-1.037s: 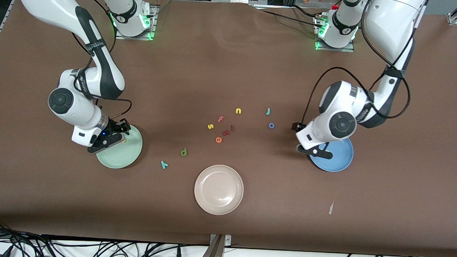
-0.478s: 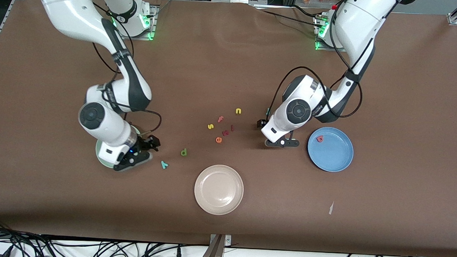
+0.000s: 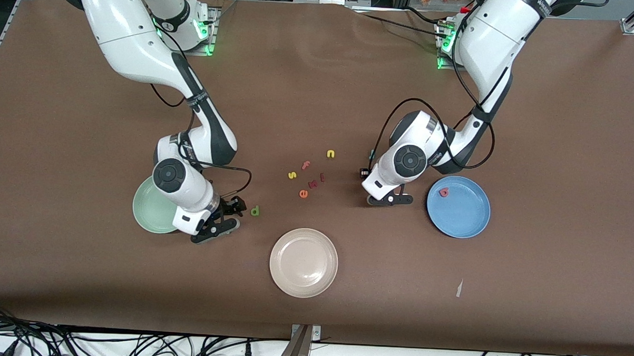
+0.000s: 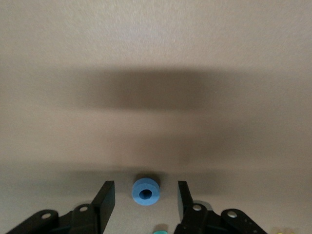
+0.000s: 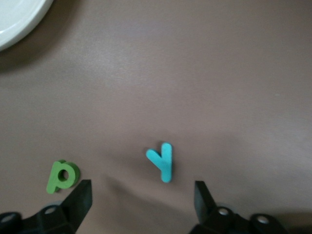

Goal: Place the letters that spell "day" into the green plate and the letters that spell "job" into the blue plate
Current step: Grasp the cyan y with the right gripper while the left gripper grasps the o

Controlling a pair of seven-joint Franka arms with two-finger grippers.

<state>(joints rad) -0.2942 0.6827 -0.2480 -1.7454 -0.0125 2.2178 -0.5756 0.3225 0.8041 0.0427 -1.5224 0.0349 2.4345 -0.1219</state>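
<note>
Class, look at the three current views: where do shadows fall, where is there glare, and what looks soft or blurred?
Front view: soft shadows under both arms; a faint sheen on the beige plate. Left wrist view: a broad dark shadow band lies across the table, and the blue o between the left gripper fingers looks slightly soft. Right wrist view: the teal y and green d are fairly clear.
</note>
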